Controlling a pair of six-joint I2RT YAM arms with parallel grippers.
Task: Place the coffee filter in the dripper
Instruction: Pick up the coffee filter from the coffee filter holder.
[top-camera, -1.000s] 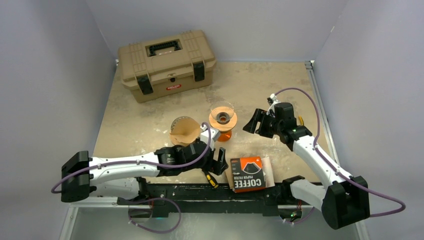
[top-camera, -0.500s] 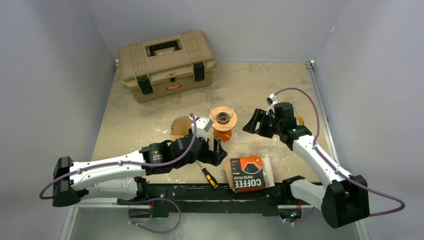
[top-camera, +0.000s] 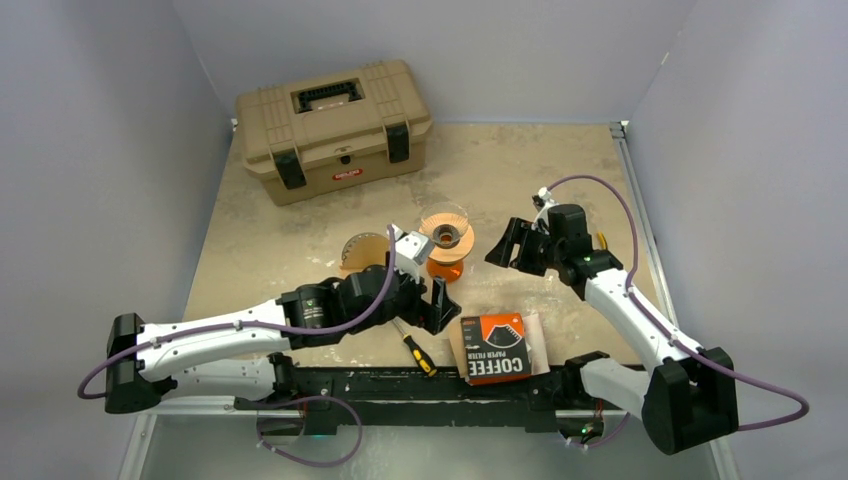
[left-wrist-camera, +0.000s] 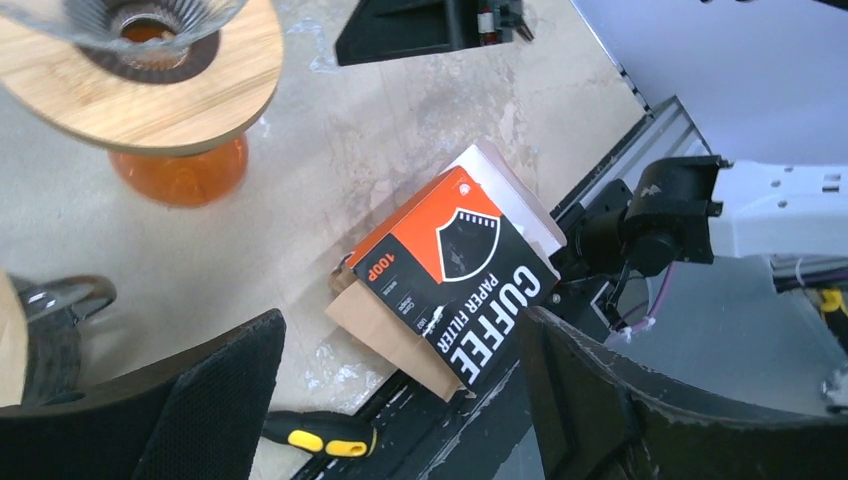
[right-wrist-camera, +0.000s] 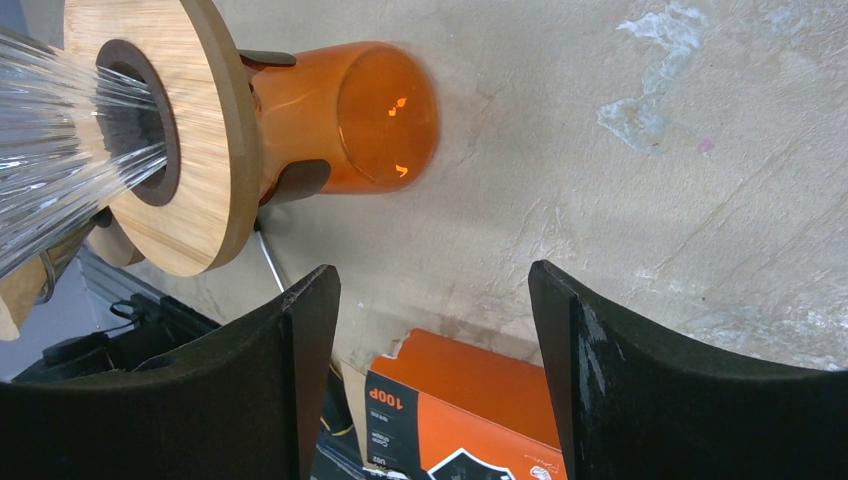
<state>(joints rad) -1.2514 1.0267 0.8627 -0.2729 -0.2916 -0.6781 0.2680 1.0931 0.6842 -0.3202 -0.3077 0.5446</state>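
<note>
Sitting just left of the dripper (top-camera: 445, 238), the brown filter (top-camera: 358, 250) is half hidden by the left arm (top-camera: 230, 335). The left gripper (left-wrist-camera: 400, 330) gapes wide and empty near the filter box (left-wrist-camera: 450, 280); the right gripper (right-wrist-camera: 432, 285), less wide but also empty, faces the dripper.

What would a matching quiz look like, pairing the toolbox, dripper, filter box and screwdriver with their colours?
Things:
1. toolbox
2. dripper
3. filter box
4. screwdriver

Colours:
A. yellow and black handle
B. tan with black latches
C. clear glass in a wooden ring over an orange base
D. orange and black with white lettering

Pairs: 1-B, 2-C, 3-D, 4-A
</note>
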